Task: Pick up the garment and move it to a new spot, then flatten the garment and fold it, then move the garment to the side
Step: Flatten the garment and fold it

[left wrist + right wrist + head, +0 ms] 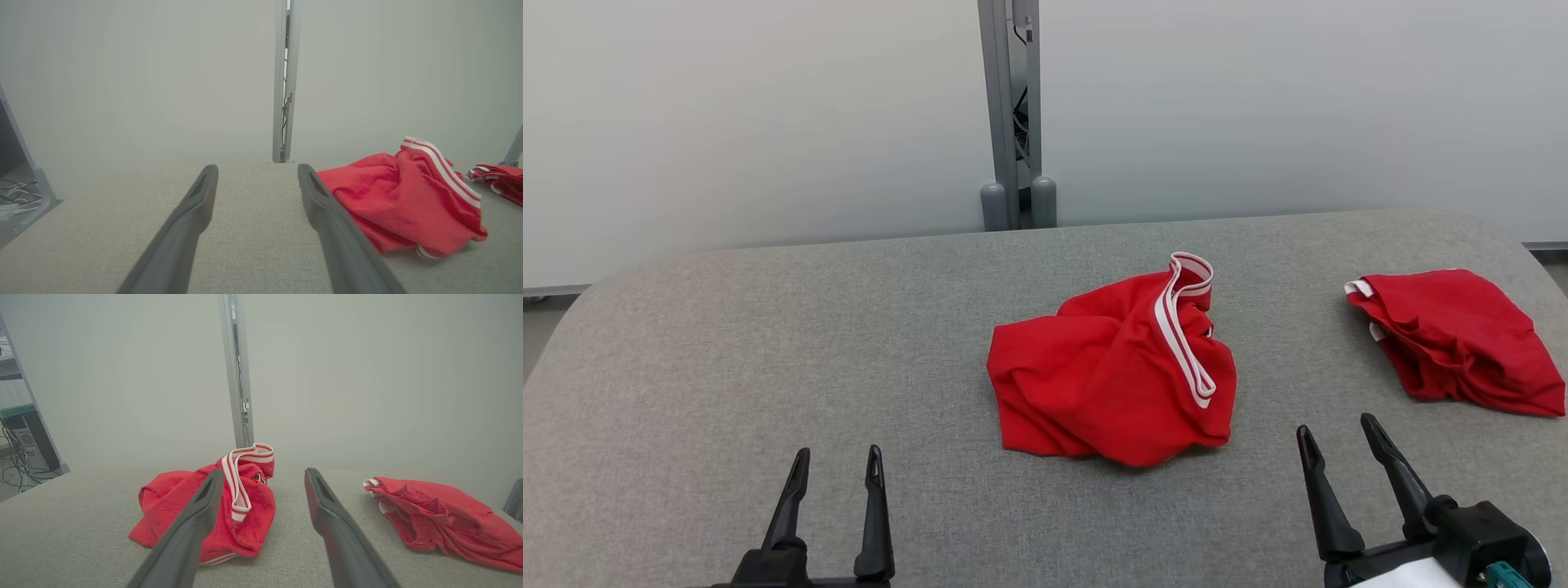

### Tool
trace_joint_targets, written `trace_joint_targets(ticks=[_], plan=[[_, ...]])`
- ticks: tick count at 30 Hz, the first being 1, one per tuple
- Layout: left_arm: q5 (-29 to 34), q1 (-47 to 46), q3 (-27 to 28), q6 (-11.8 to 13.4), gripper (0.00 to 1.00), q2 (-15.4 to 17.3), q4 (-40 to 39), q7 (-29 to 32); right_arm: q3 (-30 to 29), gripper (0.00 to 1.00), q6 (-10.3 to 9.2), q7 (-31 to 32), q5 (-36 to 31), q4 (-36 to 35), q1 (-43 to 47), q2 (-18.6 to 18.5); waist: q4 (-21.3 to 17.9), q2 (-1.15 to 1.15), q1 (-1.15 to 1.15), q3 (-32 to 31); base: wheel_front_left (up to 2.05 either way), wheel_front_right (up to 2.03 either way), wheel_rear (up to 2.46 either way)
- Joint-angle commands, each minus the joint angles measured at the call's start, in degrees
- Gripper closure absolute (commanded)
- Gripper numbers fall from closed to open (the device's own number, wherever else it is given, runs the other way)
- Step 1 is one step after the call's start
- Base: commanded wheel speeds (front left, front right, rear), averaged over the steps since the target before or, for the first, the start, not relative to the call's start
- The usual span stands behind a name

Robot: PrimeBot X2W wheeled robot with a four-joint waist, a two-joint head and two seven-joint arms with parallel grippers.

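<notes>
Red garment (1094, 384), bunched, striped band (1172, 331) running away

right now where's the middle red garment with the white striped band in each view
Head view: striped garment at centre, on the table.
Left wrist view: right half, mid-height.
Right wrist view: just left of centre, lower half.
Shared landmark: the grey post behind the table.

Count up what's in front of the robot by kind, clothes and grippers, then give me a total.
Red garments: 2 (crumpled garment in the middle, garment at the right)
Grippers: 2 (left gripper, right gripper), both open and empty
Total: 4
</notes>
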Motion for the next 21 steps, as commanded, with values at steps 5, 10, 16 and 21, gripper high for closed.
trace_joint_targets(ticks=[5,10,16,21], plan=[[0.45,-0.74,-0.29,0.13,0.0,0.18,0.27,-0.2,-0.09,0.0,-0.02,-0.05,0.03,-0.12,0.06,-0.25,-0.34,0.0,0.0,0.1,0.0,0.0,0.0],[0.63,-0.59,-0.53,0.37,0.0,0.18,0.37,-0.2,-0.15,0.0,-0.02,-0.05,0.15,-0.1,-0.13,-0.25,-0.84,0.0,0.0,0.1,0.0,0.0,0.0],[0.62,-1.35,-1.07,-0.31,0.0,0.17,0.63,-0.2,-0.08,0.0,-0.02,-0.04,0.47,-0.12,-0.52,-0.25,-1.71,0.0,0.0,0.35,0.0,0.0,0.0],[1.03,-3.5,-3.61,-2.09,0.0,0.16,1.78,-0.2,0.15,0.0,-0.02,-0.04,0.54,-0.35,-1.32,-0.25,-3.74,0.0,0.0,1.39,0.0,0.0,0.0]])
